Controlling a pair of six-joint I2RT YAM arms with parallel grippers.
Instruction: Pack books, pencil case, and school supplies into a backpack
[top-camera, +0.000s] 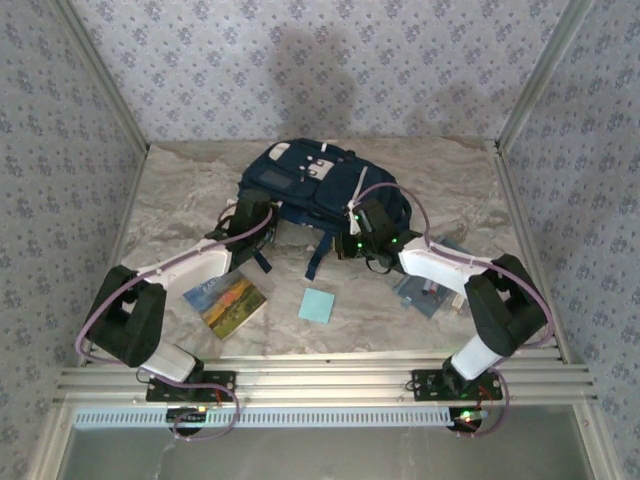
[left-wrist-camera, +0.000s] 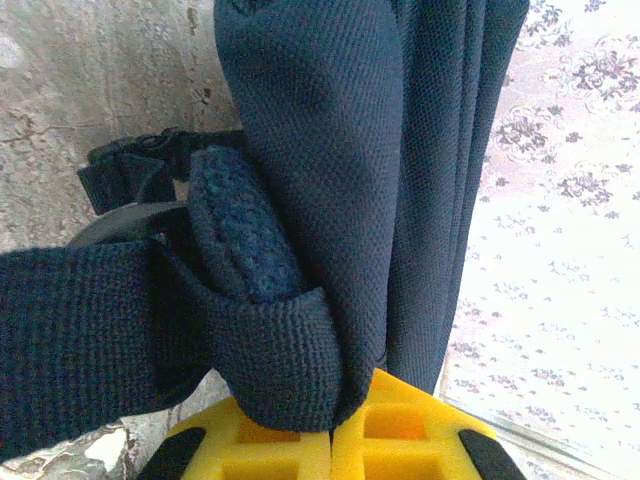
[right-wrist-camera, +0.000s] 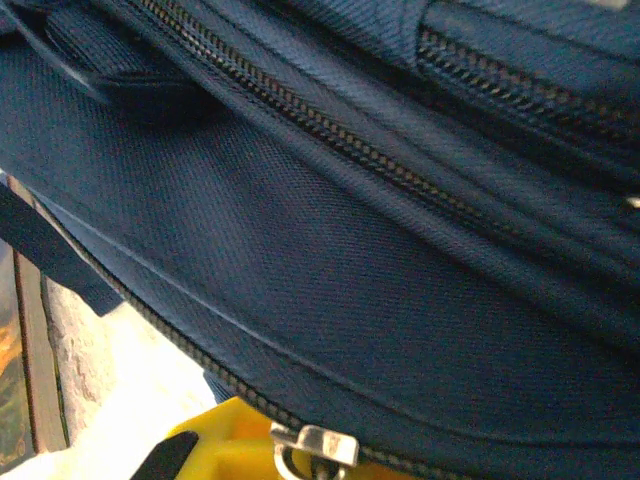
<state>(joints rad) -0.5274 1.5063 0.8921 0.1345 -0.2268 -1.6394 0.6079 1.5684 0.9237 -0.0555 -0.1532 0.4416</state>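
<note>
The backpack fills the far middle of the table, leaving bare marble open at its left and right up to the side walls. The left arm and right arm crowd its near edge. Nearer, a strap trails toward the pad. The book lies to the left and the pencil case to the right, partly beneath the right arm.

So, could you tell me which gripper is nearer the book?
Left. The left gripper sits at the backpack just beyond the book; the right gripper is at the backpack's other side, farther off.

pencil case half hidden under right arm; left gripper fingertips buried behind backpack strap loop
</note>
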